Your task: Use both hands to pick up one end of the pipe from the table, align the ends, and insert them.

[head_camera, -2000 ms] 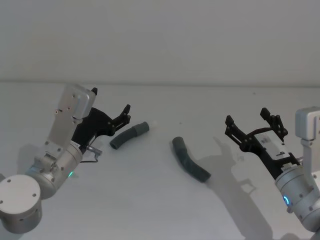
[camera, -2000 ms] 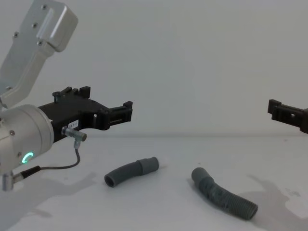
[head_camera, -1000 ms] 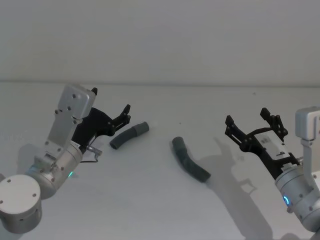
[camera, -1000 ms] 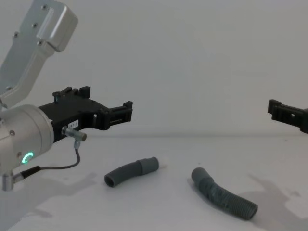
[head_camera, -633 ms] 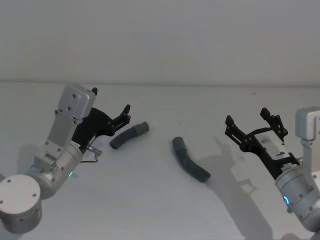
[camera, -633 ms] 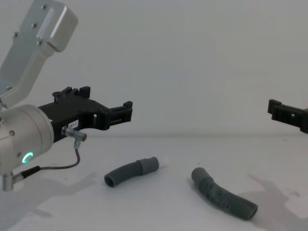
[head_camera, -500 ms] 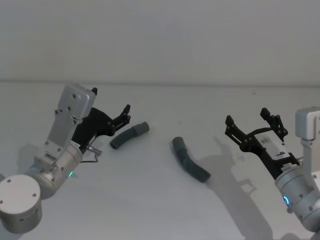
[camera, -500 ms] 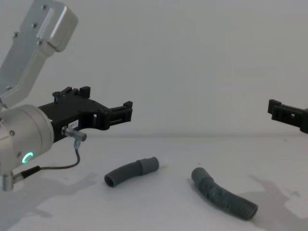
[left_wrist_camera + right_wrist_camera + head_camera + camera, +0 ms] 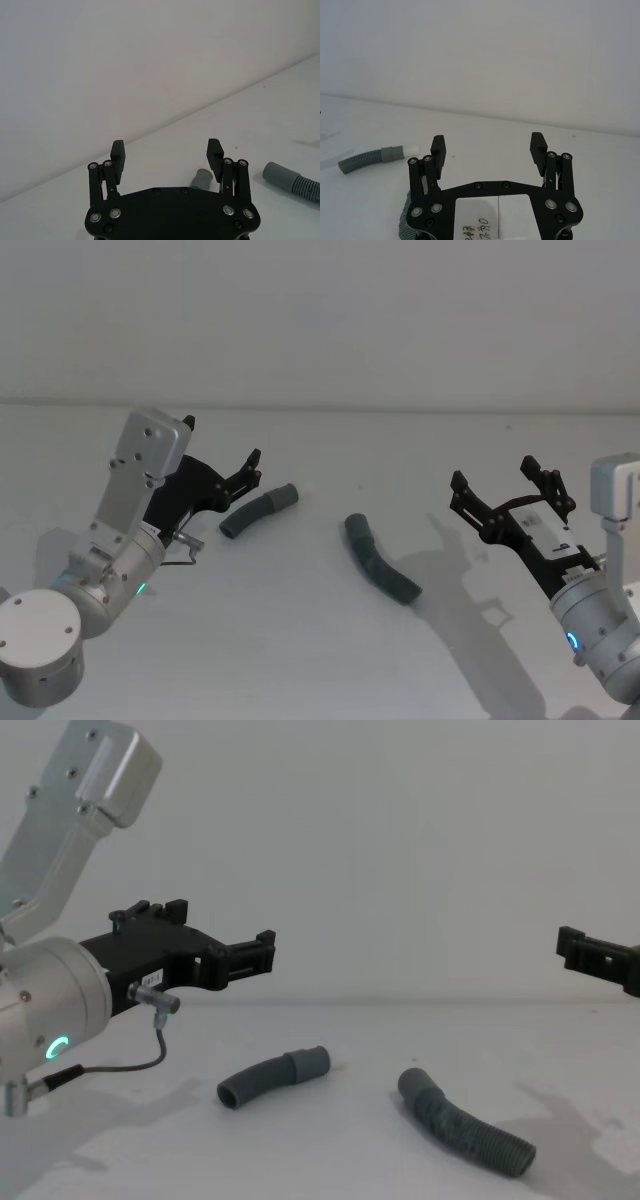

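Nothing is lifted yet, so the step in hand looks like the approach before the first grasp. The short hose (image 9: 256, 511) lies on the bench (image 9: 300, 650) toward 10 o'clock from the middle, its cuff (image 9: 287, 494) aimed at 2 o'clock. The long hose (image 9: 383, 564) lies near the centre, cuffed at its 11 o'clock end. The left end effector (image 9: 166, 150) hovers released at the short hose's 9 o'clock. The right end effector (image 9: 494, 473), spread wide and empty, hangs at the long hose's 3 o'clock, well apart. Each should next descend and close near a cuff.
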